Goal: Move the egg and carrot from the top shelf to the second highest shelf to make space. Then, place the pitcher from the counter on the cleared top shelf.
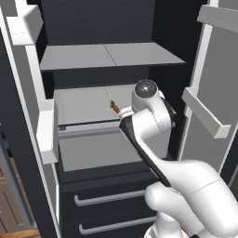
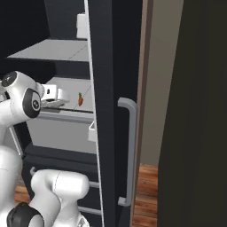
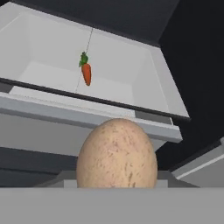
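Filling the lower middle of the hand view, the egg (image 3: 117, 154) sits right in front of the camera, speckled tan, at the spot between the pincer's fingers; the fingertips themselves are hidden behind it, so the grip looks like a hold on the egg, though contact cannot be seen directly. From the right base view the gripper (image 2: 56, 95) reaches toward the fridge interior, level with the second highest shelf (image 2: 66, 88), its white hand just in front of the pale front rail. On that lighter slab lies the carrot (image 3: 86, 72), orange with its green tip pointing toward the back, close to the centre seam and well apart from the egg; it also shows as a small orange speck in the left base view (image 1: 115, 108). Above, the top shelf (image 1: 107, 56) is a darker grey slab with a plain front edge. Below the arm are dark drawers (image 1: 107, 204) with pale handles
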You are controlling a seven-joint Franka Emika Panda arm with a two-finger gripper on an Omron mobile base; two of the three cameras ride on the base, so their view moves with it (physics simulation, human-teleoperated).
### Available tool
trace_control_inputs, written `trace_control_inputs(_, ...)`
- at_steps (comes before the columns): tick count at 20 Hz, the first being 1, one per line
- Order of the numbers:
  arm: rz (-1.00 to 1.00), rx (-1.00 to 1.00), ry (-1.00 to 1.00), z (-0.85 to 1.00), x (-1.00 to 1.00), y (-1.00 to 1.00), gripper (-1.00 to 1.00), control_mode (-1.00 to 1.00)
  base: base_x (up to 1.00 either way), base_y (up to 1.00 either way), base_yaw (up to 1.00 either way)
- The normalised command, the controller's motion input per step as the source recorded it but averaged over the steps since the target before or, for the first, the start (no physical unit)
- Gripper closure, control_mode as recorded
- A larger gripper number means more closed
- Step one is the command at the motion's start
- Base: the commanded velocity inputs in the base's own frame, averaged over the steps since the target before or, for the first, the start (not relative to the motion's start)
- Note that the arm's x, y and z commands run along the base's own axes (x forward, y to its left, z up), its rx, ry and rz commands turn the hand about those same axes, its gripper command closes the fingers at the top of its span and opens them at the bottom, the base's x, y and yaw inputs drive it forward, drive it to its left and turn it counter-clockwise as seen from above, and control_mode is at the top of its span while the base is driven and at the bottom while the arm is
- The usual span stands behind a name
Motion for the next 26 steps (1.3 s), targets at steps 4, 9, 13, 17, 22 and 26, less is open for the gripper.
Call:
trace_control_inputs(4, -0.16, 0.0, 0.0, -0.59, 0.36, -0.26, 1.0, -1.0, 0.0, 0.0, 0.0)
trace_control_inputs(9, -0.15, 0.0, 0.0, -0.61, 0.51, -0.22, 1.0, -1.0, 0.0, 0.0, 0.0)
trace_control_inputs(13, -0.12, 0.0, 0.0, -0.28, 0.64, -0.21, 1.0, -1.0, 0.0, 0.0, 0.0)
trace_control_inputs(17, -0.08, 0.04, 0.0, -0.01, 0.68, -0.21, 1.0, -1.0, 0.0, 0.0, 0.0)
trace_control_inputs(22, -0.05, 0.08, 0.0, 0.0, 0.63, -0.08, 1.0, -1.0, 0.0, 0.0, 0.0)
trace_control_inputs(26, -0.02, 0.07, 0.0, -0.01, 0.62, 0.0, 1.0, -1.0, 0.0, 0.0, 0.0)
